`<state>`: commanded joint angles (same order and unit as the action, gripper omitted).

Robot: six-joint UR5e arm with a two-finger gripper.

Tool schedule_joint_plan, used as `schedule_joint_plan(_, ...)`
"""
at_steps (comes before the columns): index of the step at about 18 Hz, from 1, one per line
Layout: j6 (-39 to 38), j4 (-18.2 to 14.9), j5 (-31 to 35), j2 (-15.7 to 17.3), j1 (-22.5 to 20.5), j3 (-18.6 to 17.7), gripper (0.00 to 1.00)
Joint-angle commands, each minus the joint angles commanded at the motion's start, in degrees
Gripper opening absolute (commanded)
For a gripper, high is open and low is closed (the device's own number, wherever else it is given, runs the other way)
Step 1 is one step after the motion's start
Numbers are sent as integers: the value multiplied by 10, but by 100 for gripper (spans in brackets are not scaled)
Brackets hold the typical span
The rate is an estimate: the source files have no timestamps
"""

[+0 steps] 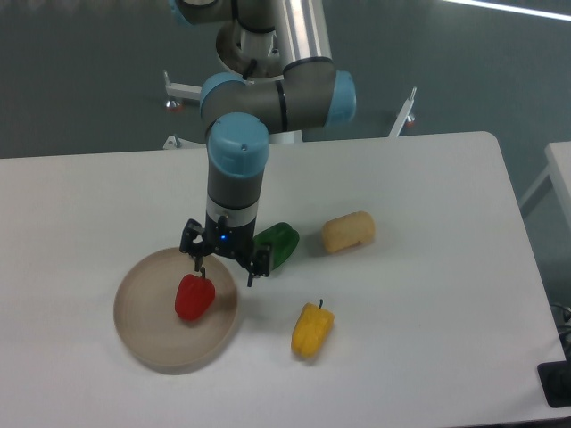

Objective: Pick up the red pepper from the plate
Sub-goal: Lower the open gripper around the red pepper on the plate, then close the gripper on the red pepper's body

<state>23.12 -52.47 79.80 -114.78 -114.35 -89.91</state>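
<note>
The red pepper (194, 297) lies on the beige plate (143, 334) at the table's front left, stem pointing up toward the arm. My gripper (225, 268) hangs open over the plate's upper right rim, its two dark fingers spread, one just above the pepper's stem and the other near the rim. Nothing is between the fingers. The gripper is up and to the right of the pepper, apart from it.
A green pepper (277, 244) lies just right of the gripper. A yellow pepper (311, 329) sits at the front centre. A pale yellow oblong piece (348, 231) lies further right. The arm's base stands behind the table's far edge.
</note>
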Motion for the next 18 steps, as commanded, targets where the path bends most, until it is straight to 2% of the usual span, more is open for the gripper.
schedule_joint_plan(4,-7,23,3,-17,15,0,100)
schedule_joint_plan(8,-8,25,18,-33,25,8,100)
schedule_joint_plan(18,-5,33,41,-49,42,5,100)
